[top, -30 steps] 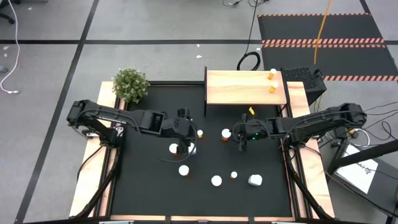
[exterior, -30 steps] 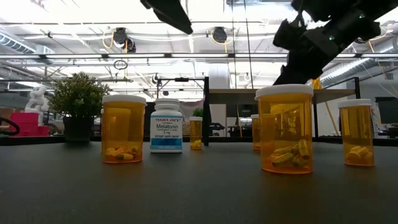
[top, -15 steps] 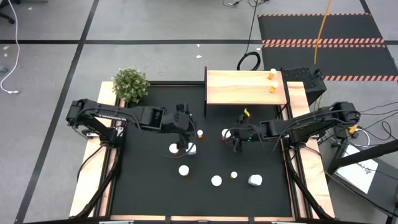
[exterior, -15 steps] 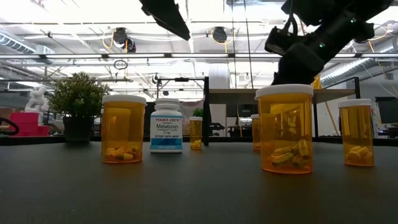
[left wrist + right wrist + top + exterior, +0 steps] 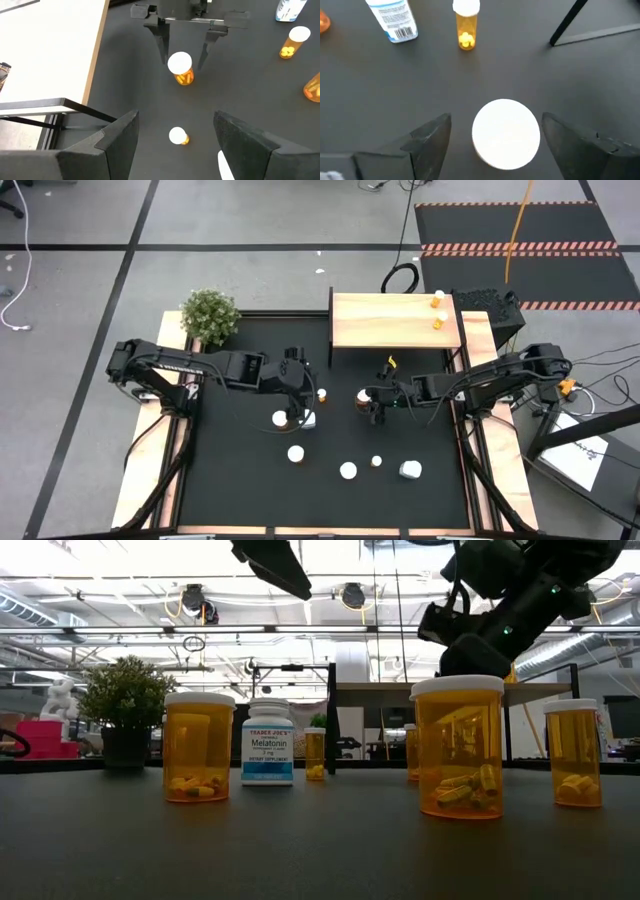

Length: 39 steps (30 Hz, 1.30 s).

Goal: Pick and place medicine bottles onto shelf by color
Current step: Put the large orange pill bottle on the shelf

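An orange medicine bottle with a white cap [image 5: 506, 132] stands upright on the black mat [image 5: 240, 480], just in front of the shelf. My right gripper [image 5: 496, 120] is open, one finger on each side of the cap, with a gap on both sides; the left wrist view shows the same bottle [image 5: 181, 70] between the fingers. My left gripper [image 5: 175, 150] hangs open above the mat left of centre, pointing at a small orange bottle [image 5: 178, 136]. Two small orange bottles [image 5: 437, 311] stand on the right end of the pale wooden shelf [image 5: 385, 320].
Several more bottles stand on the mat: a white-capped one [image 5: 279, 418] and a white one [image 5: 308, 418] under my left arm, others near the front [image 5: 347, 470], and a white one [image 5: 410, 470]. A potted plant [image 5: 210, 315] sits at the far left corner.
My right gripper has gone toward the table's left edge and down, and now straddles the orange bottle in front of the shelf. The bottles have not moved.
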### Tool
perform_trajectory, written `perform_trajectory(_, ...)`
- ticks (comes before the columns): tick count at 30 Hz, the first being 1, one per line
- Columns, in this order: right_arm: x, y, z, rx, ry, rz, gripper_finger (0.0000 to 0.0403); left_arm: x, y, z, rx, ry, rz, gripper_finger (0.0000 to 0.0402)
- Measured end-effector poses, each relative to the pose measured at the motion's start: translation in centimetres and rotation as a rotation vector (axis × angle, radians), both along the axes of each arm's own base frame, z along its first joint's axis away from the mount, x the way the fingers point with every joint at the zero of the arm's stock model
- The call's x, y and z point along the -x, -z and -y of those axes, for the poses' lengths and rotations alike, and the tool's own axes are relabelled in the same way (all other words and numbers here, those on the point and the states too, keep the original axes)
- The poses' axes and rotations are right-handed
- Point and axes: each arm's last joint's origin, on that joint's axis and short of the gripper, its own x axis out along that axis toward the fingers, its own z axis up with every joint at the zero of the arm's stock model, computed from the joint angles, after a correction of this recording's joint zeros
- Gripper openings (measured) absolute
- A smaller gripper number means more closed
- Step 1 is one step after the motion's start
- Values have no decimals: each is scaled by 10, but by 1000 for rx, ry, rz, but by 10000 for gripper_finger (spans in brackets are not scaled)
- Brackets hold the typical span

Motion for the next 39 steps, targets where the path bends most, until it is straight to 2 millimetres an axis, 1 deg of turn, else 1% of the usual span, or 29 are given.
perform_trajectory(7,0,0,4,-1,14,6,274,0,0,0,0,0,3,255)
perform_trajectory(13,0,0,4,-5,18,5,258,0,0,0,1,0,7,255)
perform_trajectory(22,0,0,4,-18,33,5,256,-2,-2,0,6,-2,25,255)
perform_trajectory(29,-4,11,4,6,53,-26,261,-2,-2,1,6,1,26,255)
perform_trajectory(33,-6,11,5,-3,47,-12,266,-2,-2,1,6,2,26,255)
perform_trajectory(36,-6,12,7,-44,27,-22,259,-2,-2,1,6,3,26,255)
perform_trajectory(39,-6,12,10,-58,27,-22,242,-2,-2,1,6,2,26,255)
